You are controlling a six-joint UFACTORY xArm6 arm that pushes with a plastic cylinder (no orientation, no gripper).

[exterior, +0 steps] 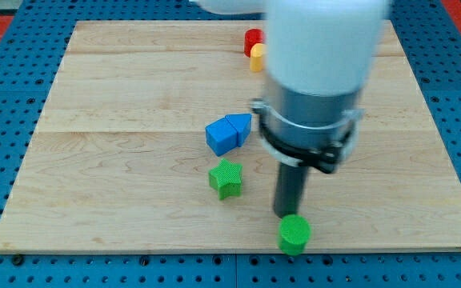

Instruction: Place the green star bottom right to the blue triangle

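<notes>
The green star (226, 178) lies on the wooden board (118, 160), just below the middle. The blue triangle (239, 124) sits above it and slightly right, touching a blue cube (221, 137) on its left. My rod comes down from the large white and grey arm at the view's top right. My tip (289, 213) rests on the board to the right of the green star, a clear gap apart, and just above a green cylinder (294, 234).
A red block (252, 38) and a yellow block (256, 58) sit together near the board's top edge, partly hidden by the arm. The green cylinder stands close to the board's bottom edge. Blue pegboard surrounds the board.
</notes>
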